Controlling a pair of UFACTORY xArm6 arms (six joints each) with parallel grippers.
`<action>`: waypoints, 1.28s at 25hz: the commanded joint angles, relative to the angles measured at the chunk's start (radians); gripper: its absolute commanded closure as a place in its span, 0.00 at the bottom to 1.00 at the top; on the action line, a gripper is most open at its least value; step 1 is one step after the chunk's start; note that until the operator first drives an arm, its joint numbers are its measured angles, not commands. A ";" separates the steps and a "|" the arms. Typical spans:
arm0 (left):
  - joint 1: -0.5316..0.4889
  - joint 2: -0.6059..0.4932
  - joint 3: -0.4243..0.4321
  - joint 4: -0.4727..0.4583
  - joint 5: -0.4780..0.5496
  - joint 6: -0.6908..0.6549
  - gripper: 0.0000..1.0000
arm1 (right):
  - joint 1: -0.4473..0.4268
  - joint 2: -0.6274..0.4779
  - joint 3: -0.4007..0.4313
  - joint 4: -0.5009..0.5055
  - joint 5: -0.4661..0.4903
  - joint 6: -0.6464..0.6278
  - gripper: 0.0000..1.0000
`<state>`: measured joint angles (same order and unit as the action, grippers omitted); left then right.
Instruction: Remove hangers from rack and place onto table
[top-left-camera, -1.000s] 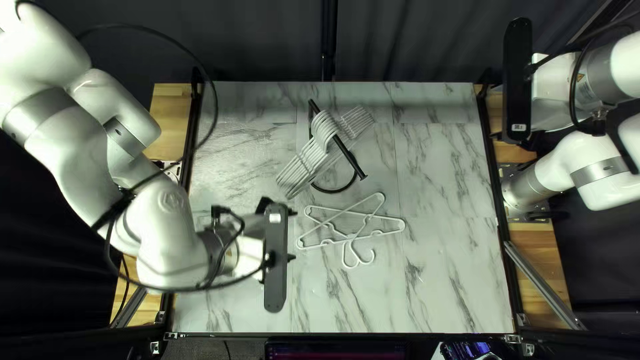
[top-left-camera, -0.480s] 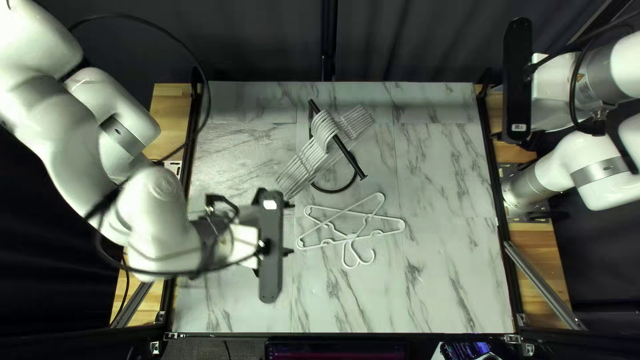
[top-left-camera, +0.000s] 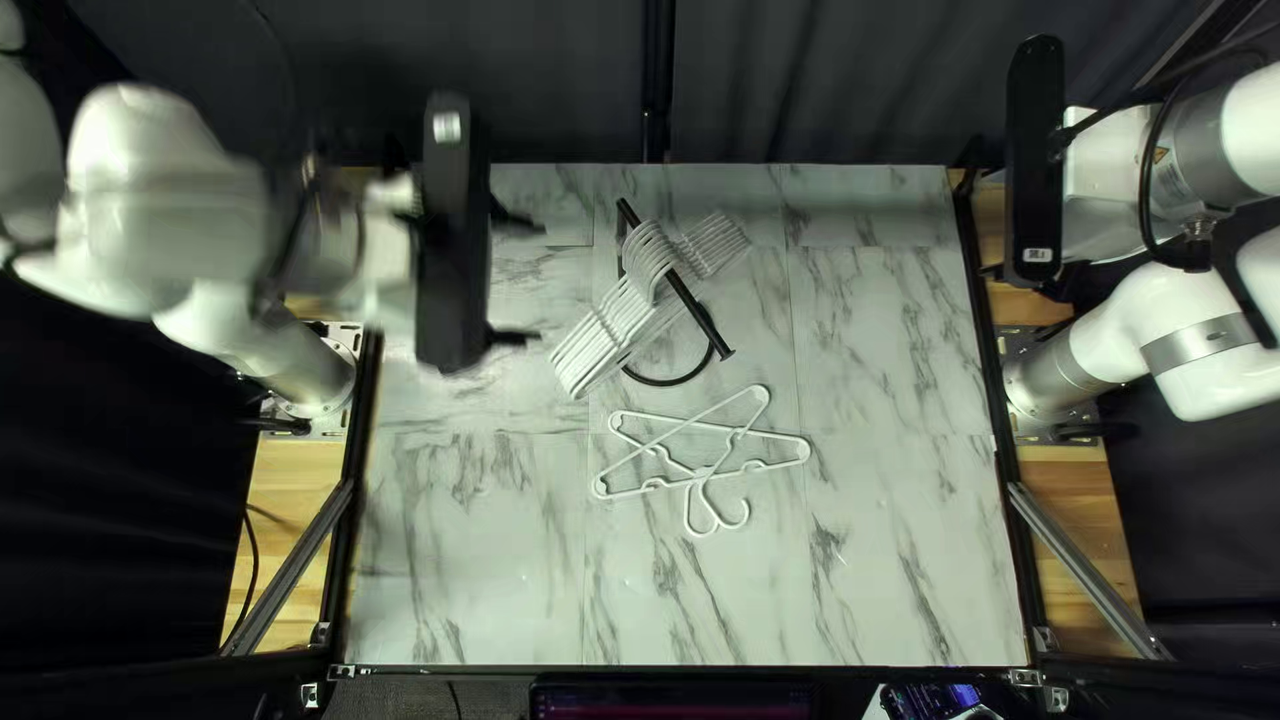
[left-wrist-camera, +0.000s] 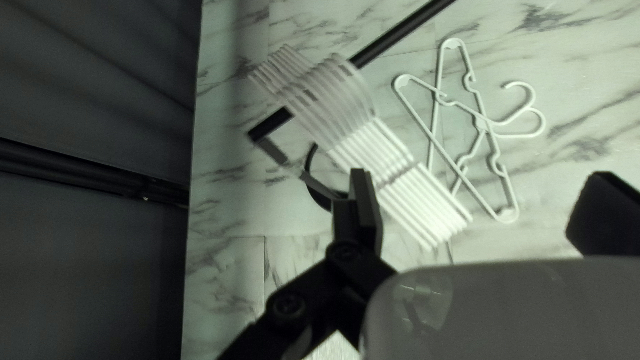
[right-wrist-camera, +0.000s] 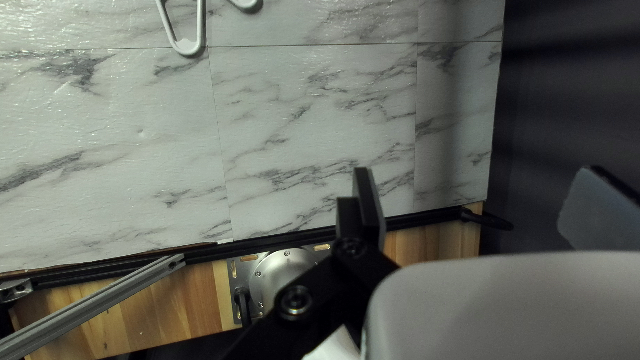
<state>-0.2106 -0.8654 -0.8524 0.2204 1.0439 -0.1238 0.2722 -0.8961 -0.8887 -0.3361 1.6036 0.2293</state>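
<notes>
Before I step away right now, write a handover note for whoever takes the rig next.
Left gripper: jaws open, nothing held, beside the rack.
Right gripper: jaws open, nothing held, off at the table's right side in the top left view.
Done: two hangers on the table, crossed.
Left: the bunch hanging on the rack; too tightly packed to count surely.

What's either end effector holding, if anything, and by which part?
Nothing held. Left end effector and right end effector both open; hangers are on the rack and table.
</notes>
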 commanded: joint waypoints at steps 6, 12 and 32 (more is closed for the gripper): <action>0.187 -0.039 -0.049 -0.273 0.044 0.275 0.00 | 0.000 0.000 0.000 0.000 0.000 0.000 0.00; 0.187 -0.039 -0.049 -0.273 0.044 0.275 0.00 | 0.000 0.000 0.000 0.000 0.000 0.000 0.00; 0.308 -0.097 -0.234 -0.199 0.348 0.301 0.00 | 0.000 0.000 0.000 0.000 0.000 0.000 0.00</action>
<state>0.1367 -0.9790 -1.0812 -0.0495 1.3664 0.2311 0.2722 -0.8961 -0.8887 -0.3361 1.6036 0.2293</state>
